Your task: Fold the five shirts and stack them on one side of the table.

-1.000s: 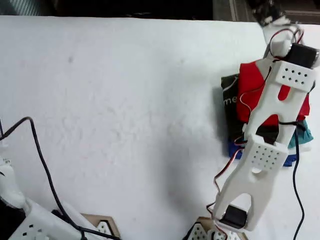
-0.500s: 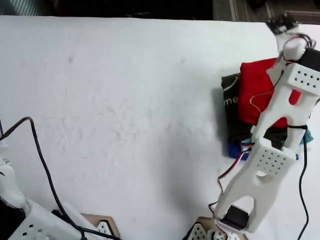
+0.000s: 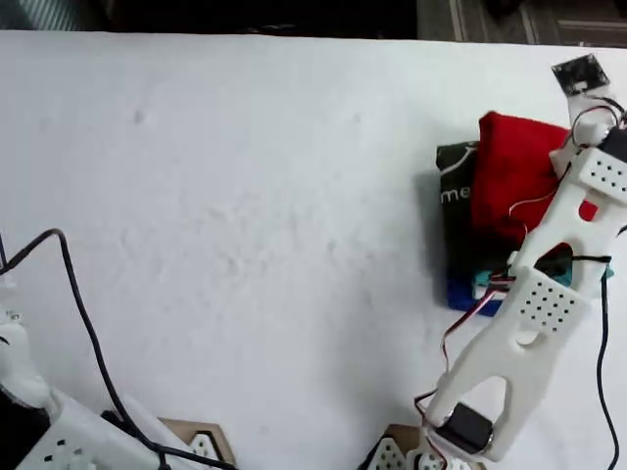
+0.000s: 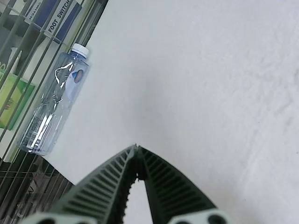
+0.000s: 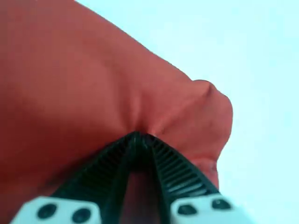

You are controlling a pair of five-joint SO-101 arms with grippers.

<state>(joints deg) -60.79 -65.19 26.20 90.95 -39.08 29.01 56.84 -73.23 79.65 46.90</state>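
Note:
A stack of folded shirts lies at the table's right side, with a red shirt point(image 3: 514, 171) on top. Under it show a dark shirt point(image 3: 453, 186), a teal edge point(image 3: 485, 282) and a blue shirt point(image 3: 465, 294). The white right arm point(image 3: 534, 304) stretches over the stack's right part. In the right wrist view my right gripper point(image 5: 136, 136) is shut, its tips pinching a pucker of the red shirt point(image 5: 93, 70). My left gripper point(image 4: 137, 149) is shut on nothing, above bare white table near an edge.
The white table point(image 3: 245, 196) spreads wide to the left of the stack. The left arm's base and a black cable point(image 3: 83, 323) sit at the front left corner. A clear plastic bottle point(image 4: 56, 100) lies right along the table edge.
The right arm has swung toward the right edge of the table, uncovering more of the red shirt, which has shifted slightly with it. The left arm has not moved.

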